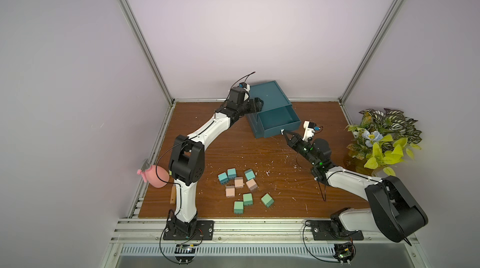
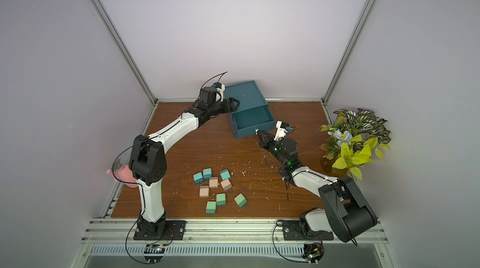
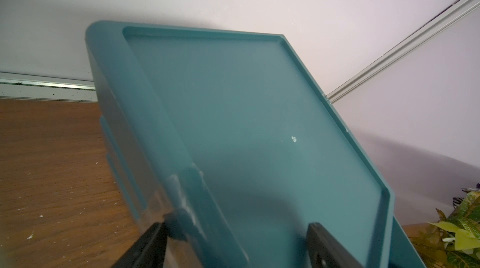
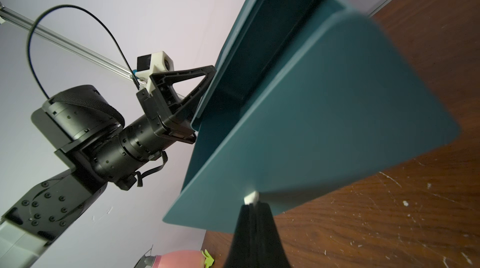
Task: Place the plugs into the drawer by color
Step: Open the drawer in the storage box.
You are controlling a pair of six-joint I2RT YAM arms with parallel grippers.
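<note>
A: Where are the plugs (image 1: 238,182)?
B: All nine lie loose on the tabletop (image 1: 233,147), lower middle in both top views, with blue, peach and green bunched together.
A: And the drawer (image 1: 275,121)?
B: Pulled out of the cabinet (image 1: 270,95), near the frame's centre. The right jaws are pinched together on its white tab (image 4: 251,197).
A: The left jaws?
B: Apart, straddling the cabinet's left top edge. They seem clamped on it, though the contact is partly hidden.
</note>
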